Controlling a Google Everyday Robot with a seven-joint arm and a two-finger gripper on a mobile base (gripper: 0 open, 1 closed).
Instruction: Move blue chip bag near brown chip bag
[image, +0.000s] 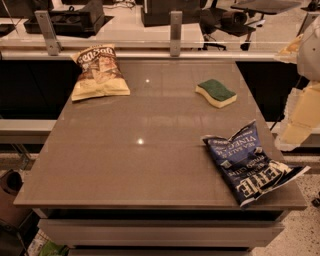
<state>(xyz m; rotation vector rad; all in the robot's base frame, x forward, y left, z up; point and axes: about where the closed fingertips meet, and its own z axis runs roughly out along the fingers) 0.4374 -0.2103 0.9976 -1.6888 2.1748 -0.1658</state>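
The blue chip bag (248, 162) lies crumpled at the table's front right corner, navy with white block lettering, its lower end reaching the table edge. The brown chip bag (99, 72) lies flat at the table's far left, tan with a dark brown top. They are far apart, on opposite corners. My gripper (302, 116) shows as a pale shape at the right edge of the view, beside the table, up and to the right of the blue bag and not touching it.
A green-and-yellow sponge (216, 93) lies at the far right of the grey table (140, 165), between the two bags' depths. A metal rail with two upright brackets (175, 33) runs along the table's far edge.
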